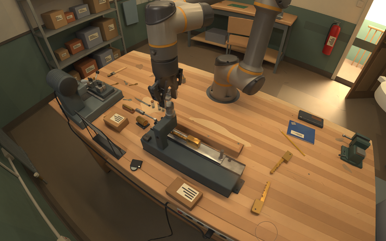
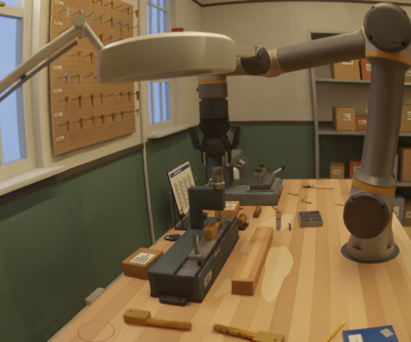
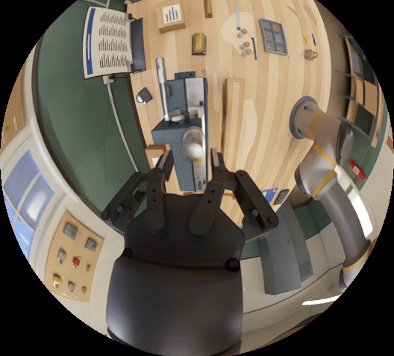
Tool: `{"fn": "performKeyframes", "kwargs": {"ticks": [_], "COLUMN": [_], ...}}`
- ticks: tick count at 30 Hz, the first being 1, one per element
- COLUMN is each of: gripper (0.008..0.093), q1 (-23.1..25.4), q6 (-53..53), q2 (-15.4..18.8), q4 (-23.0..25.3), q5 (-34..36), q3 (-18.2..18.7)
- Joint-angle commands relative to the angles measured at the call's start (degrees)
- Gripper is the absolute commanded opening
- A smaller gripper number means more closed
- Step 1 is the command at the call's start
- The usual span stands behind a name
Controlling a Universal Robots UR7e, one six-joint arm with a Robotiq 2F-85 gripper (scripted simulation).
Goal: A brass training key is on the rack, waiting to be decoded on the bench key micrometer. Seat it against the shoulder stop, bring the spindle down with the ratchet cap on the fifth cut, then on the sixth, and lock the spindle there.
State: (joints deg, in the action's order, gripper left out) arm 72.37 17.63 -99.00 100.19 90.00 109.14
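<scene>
The brass training key [image 1: 188, 139] lies on the steel bed of the bench key micrometer [image 1: 188, 156], its bow toward the shoulder stop pin [image 1: 221, 154] and its blade running under the dark spindle tower [image 1: 164, 129]. The grey ratchet cap [image 1: 168, 105] [image 2: 217, 176] [image 3: 193, 146] stands on top of that tower, and my gripper [image 1: 165, 97] [image 3: 192, 159] hangs open directly above it, holding nothing. The cuts under the spindle are hidden from me.
Behind the micrometer lies a long wooden rack block [image 1: 209, 136], and a key cutting machine [image 1: 80, 96] stands at the bench's far left. Two spare brass keys [image 1: 281, 162] [image 1: 260, 198] lie to the right, labelled boxes [image 1: 184, 192] [image 1: 116, 121] near the front edge.
</scene>
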Motion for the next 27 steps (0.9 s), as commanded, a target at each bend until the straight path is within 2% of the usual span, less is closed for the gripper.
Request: {"fn": "performKeyframes", "kwargs": {"ticks": [1,27], "gripper": [0.058,0.058], "q1": [0.0,0.0], "q6": [0.0,0.0], "q2": [0.0,0.8], "q4": [0.0,4.0], "q5": [0.0,0.0], "q3": [0.0,3.2]}}
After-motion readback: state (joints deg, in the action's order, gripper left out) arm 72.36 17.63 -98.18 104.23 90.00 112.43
